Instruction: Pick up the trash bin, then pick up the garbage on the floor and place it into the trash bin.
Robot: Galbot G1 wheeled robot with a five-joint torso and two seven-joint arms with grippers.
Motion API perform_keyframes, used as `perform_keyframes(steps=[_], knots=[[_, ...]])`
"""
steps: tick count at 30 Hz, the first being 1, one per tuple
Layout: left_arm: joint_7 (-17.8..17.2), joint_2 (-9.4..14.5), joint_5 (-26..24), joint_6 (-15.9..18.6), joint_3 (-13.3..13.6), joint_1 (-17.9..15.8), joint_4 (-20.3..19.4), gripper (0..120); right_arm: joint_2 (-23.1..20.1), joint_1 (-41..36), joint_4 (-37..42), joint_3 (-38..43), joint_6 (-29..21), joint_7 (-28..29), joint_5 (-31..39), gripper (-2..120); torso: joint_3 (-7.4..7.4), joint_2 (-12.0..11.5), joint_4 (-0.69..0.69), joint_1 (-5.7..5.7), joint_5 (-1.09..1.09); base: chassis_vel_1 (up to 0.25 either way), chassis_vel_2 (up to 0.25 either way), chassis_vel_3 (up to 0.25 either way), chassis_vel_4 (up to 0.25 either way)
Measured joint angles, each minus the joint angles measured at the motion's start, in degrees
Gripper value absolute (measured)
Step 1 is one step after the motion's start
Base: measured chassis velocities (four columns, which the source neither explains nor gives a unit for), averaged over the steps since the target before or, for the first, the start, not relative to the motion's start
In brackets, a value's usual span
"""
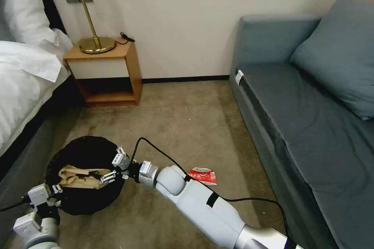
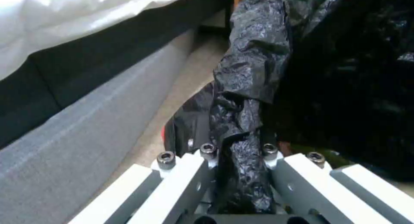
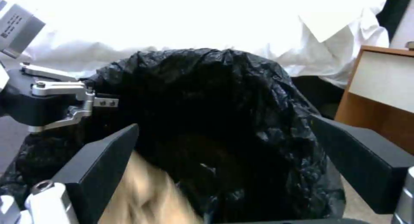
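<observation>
The trash bin (image 1: 83, 175) stood on the carpet beside the bed (image 1: 23, 81), its black-bagged rim pinched between the closed fingers of the left gripper (image 2: 239, 153). The right gripper (image 1: 113, 169) hovered over the bin's mouth with its fingers spread wide, and the tan paper wad (image 1: 80, 177) lay just below them inside. The red-white packet (image 1: 202, 176) lay on the floor, not yet collected; I judged the job partly done.

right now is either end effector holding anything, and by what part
The left end effector is shut on the trash bin, pinching its bag-covered rim. The right end effector is open over the bin, with the tan paper wad just beneath it, not gripped.
</observation>
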Motion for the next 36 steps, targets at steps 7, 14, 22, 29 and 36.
perform_keyframes(steps=[7,14,22,29,36], knots=[[0.0,0.0,0.0,0.0,0.1,-0.2,0.0,3,0.0,-0.1,-1.2,0.6,0.4,0.7,-1.2,100,0.0,0.0,0.0,0.0,0.0,0.0,0.0,0.0,0.0],[0.1,0.1,0.0,-0.2,-0.5,-0.1,0.6,3,-1.4,1.4,0.9,1.4,-4.5,-1.9,-4.3,100,0.0,0.0,0.02,0.0,0.02,0.0,0.0,0.0,0.0],[0.2,0.3,-0.3,-0.9,-0.9,0.0,1.8,3,-8.8,2.5,-7.6,9.5,-6.3,-11.8,-18.2,100,0.0,0.0,0.0,0.0,0.02,0.0,0.0,0.0,0.0],[-0.1,0.4,0.1,0.1,-0.7,-0.2,1.1,3,-12.7,2.3,-16.5,16.8,-4.0,-14.8,-21.5,100,0.0,0.0,-0.02,0.0,0.02,0.0,0.0,0.0,0.0],[-0.2,0.3,0.5,0.2,-0.2,-0.3,1.2,3,-15.9,0.4,-17.7,20.4,-3.5,-15.3,-21.5,100,0.0,0.0,-0.01,0.01,0.02,0.0,0.0,0.0,0.0]])
